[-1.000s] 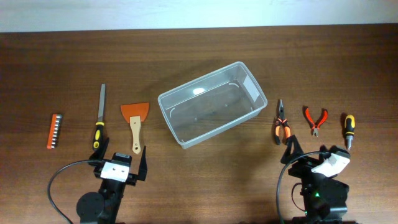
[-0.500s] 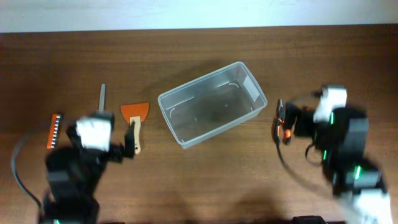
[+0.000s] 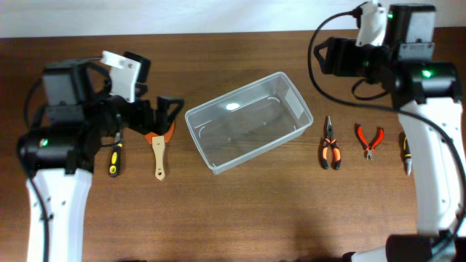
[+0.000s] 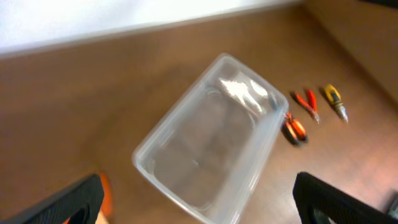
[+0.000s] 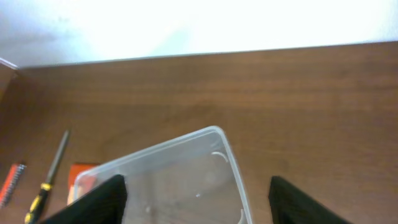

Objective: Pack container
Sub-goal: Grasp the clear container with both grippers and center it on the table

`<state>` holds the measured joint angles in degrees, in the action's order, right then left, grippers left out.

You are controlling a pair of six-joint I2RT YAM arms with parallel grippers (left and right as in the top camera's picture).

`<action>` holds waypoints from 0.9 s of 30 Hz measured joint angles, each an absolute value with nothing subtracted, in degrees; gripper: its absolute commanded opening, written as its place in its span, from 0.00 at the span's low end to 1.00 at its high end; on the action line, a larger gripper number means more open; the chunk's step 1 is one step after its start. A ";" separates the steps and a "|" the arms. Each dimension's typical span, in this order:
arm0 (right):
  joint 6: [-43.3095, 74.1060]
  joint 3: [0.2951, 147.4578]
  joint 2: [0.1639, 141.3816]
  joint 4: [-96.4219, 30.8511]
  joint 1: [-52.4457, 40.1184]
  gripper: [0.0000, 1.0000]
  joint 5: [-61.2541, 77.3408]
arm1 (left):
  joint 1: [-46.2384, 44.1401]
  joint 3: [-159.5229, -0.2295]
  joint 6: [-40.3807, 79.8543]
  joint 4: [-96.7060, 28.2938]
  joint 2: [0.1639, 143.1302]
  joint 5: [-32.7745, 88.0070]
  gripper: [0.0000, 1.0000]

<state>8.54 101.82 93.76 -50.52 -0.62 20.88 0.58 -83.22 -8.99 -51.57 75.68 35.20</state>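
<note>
The container sits at the middle of the wooden table. It lies at a slant, with its right end farther away than its left end, and its clear floor shows the wood beneath.

Just left of it lies a scraper with a wooden handle. Its orange blade is partly hidden under the left gripper. In the left wrist view that gripper's fingers are spread wide, with the container between them well below. Farther left, a file with a yellow and black handle shows beneath the left arm.

To the right of the container lie orange-handled pliers, then smaller red cutters. A yellow and black screwdriver comes last and is partly covered by the right arm.

The right gripper is at the far right of the table, beyond the pliers. Its fingers stand apart and pinch nothing. The right wrist view looks past them to the container's far corner and to a small orange bit holder at the far left.
</note>
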 measured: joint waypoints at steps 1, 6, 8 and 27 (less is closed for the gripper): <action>9.23 101.84 94.74 -50.54 -0.73 0.68 21.41 | -0.49 -83.24 -8.93 -53.04 76.73 34.92 0.99; 13.34 101.84 101.58 -51.62 -1.96 0.60 23.31 | -9.61 -83.26 -8.91 -57.65 82.63 28.29 0.99; 14.04 101.84 103.28 -52.03 -2.59 0.56 23.55 | -13.52 -83.26 -8.91 -57.74 84.60 26.15 0.97; 15.42 101.84 112.62 -63.16 -9.39 0.04 17.37 | -33.63 -83.26 -8.71 -64.53 98.26 9.23 0.02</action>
